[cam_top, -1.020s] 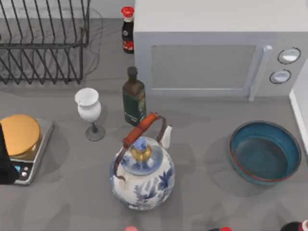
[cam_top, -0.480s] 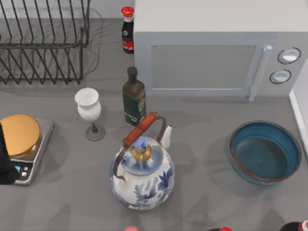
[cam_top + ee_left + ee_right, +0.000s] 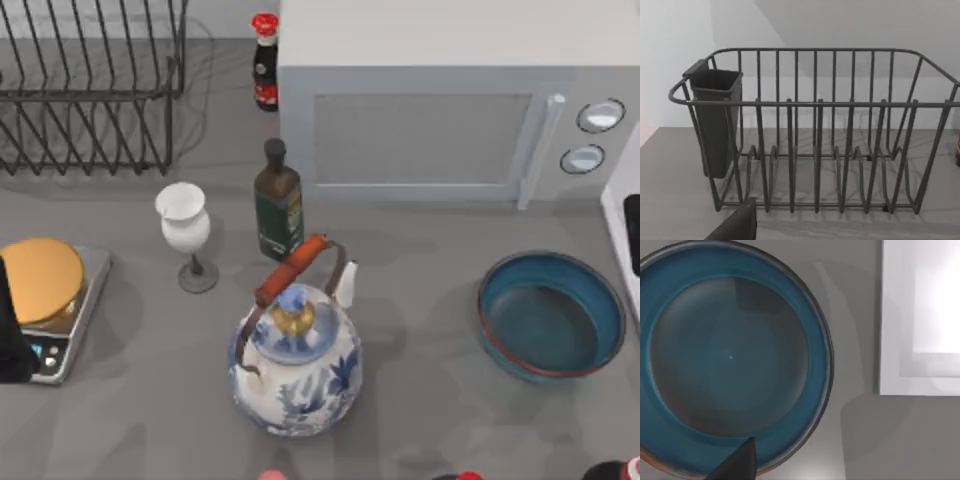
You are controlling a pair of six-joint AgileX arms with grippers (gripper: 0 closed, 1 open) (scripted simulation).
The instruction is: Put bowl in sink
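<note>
Whether the jaws of either gripper are released or clenched I cannot tell: each wrist view is showing just one dark tip. The right gripper is hanging above the bowl, its camera looking straight down into the teal inside, and its dark tip is lying over the reddish-brown rim in that view. The bowl is sitting upright on the table close to the right edge, in front of the microwave, with nothing in it and nothing gripping it. A white slab is lying just beside the bowl, apart from it. The left gripper is facing the wire dish rack, which is standing at the table's back left corner with a dark cutlery cup hanging on one end. The left arm is waiting at the left edge, next to a scale carrying a gold disc. Near the front middle, the blue-and-white teapot is standing upright, well apart from the bowl. Behind it, a dark green bottle and a small white goblet are standing side by side.
</note>
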